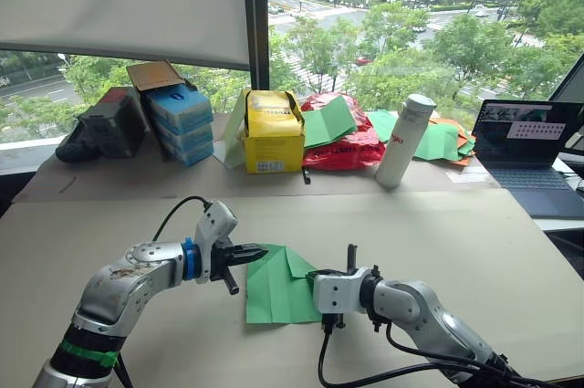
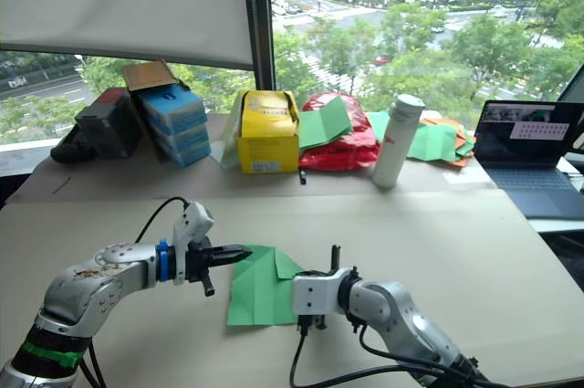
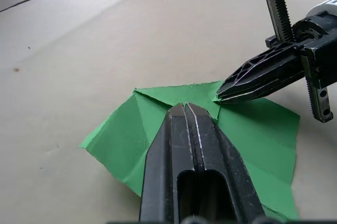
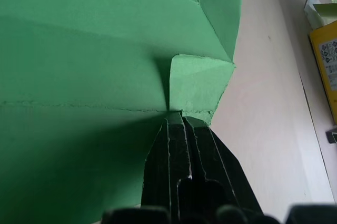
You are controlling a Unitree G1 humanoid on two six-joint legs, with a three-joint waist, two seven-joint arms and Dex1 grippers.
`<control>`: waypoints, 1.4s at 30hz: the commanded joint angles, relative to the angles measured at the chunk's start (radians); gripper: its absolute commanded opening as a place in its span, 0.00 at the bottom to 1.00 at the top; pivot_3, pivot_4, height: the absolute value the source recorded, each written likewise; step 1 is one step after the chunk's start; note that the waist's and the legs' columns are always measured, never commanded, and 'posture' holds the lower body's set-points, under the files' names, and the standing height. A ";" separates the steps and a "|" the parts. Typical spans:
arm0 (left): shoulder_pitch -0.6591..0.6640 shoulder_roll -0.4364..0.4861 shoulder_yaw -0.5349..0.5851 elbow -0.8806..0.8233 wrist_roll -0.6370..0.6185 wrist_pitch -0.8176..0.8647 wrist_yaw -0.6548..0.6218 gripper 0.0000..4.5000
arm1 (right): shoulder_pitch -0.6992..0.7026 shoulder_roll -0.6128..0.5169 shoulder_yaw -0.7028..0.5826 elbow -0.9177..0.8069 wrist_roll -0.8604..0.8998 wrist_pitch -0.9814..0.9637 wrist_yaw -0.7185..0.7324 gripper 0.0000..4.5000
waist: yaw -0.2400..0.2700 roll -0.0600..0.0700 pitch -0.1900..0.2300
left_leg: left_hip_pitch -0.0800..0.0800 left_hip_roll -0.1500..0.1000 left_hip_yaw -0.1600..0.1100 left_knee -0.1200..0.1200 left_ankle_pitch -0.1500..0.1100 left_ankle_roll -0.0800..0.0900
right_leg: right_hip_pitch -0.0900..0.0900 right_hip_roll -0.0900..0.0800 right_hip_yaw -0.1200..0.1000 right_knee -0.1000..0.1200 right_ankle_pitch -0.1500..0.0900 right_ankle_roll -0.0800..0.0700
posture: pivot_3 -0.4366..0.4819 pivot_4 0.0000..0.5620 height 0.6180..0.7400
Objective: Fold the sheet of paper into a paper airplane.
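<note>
Left eye view shows the sheet of paper (image 1: 278, 288) flat on the table (image 1: 474, 242) between both arms, its far-right corner folded in. The left gripper (image 1: 259, 254) holds closed, empty tips above the sheet; the right gripper (image 4: 181, 117), closed, pins the near-right flap edge. To crease well, I would drag the tips firmly along the fold without shifting the sheet

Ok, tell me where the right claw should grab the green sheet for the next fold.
Probably the small raised flap at the right edge of the sheet of paper, approached from that right side. The sheet lies flat on the table, so this lifted corner is the only part a claw can pinch. The right claw sits there, shut.
</note>
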 commanded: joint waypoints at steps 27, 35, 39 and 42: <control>-0.178 -0.133 -0.156 0.206 0.252 -0.145 -0.024 0.00 | 0.031 0.059 -0.054 0.001 -0.022 0.032 0.022 0.00 | 0.002 0.000 0.000 | 0.000 0.000 0.001 0.002 -0.001 0.002 | 0.000 0.001 0.000 0.001 0.000 0.001 | 0.48 0.27 1.00; -0.195 -0.195 -0.204 0.276 0.306 -0.175 -0.010 0.00 | 0.037 0.059 -0.060 -0.002 -0.023 0.043 0.023 0.00 | 0.002 0.000 0.000 | 0.000 0.000 0.001 0.002 -0.001 0.002 | 0.001 0.001 -0.001 0.001 0.000 0.001 | 0.48 0.27 1.00; -0.175 -0.182 -0.234 0.308 0.369 -0.190 0.005 0.00 | 0.040 0.060 -0.060 -0.008 -0.022 0.053 0.022 0.00 | 0.002 0.000 0.000 | 0.000 0.000 0.001 0.002 -0.003 0.005 | 0.001 0.001 -0.001 0.002 0.000 0.001 | 0.48 0.27 1.00; -0.167 -0.180 -0.244 0.334 0.402 -0.203 0.018 0.00 | 0.043 0.062 -0.061 -0.011 -0.020 0.058 0.023 0.00 | 0.002 0.000 0.000 | 0.001 0.000 0.001 0.002 -0.003 0.005 | 0.001 0.001 -0.001 0.002 0.000 0.001 | 0.48 0.27 1.00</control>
